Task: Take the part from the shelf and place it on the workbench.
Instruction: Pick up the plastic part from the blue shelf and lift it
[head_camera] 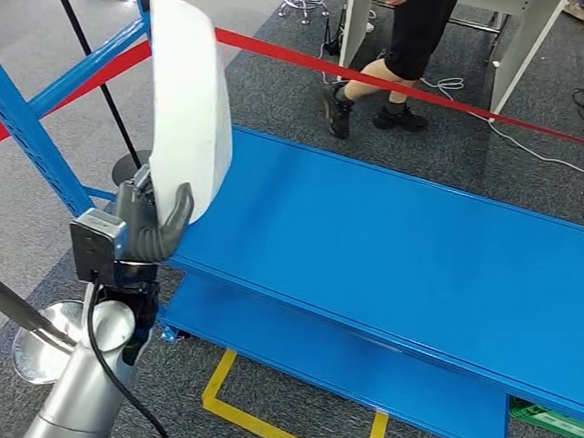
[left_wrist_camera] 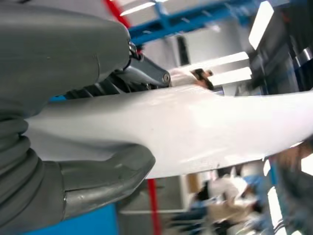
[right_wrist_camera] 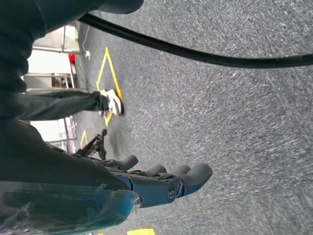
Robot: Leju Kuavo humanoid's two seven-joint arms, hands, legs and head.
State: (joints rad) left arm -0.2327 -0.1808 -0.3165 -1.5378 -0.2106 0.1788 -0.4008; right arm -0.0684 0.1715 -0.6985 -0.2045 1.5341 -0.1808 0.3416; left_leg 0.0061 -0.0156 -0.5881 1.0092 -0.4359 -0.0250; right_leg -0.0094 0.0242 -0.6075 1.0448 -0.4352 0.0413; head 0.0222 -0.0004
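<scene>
**Left hand held one white part beside the blue shelf**

Left hand point(head_camera: 151, 231) was wrapped around the bottom end of one white part point(head_camera: 185, 101). Its thick grey thumb point(head_camera: 174, 219) pressed on the front of the part, and the dark fingers point(left_wrist_camera: 145, 73) sat behind it. The part was a curved white sheet. It stood almost straight up from the hand, just past the left end of the blue shelf point(head_camera: 393, 256), and it leaned a little over that end. It did not rest on the shelf.

One silver arm point(head_camera: 84, 385) came up to the hand, with one black cable point(head_camera: 121, 393) hanging off it.

The shelf had two blue decks, one above the other. One slanted blue beam point(head_camera: 31, 126) stood to the left of the shelf. One red tape line point(head_camera: 434, 94) ran across behind the shelf. Yellow floor lines point(head_camera: 260, 422) made a corner on the grey carpet in front of the shelf. One round silver base point(head_camera: 37, 347) sat on the floor left of the shelf.

One person point(head_camera: 395, 56) in black shorts and black shoes stood behind the shelf, past the red tape.

Right hand point(right_wrist_camera: 162, 183) hung over the grey carpet. Its dark fingers were stretched out, a little apart, and held nothing.
</scene>
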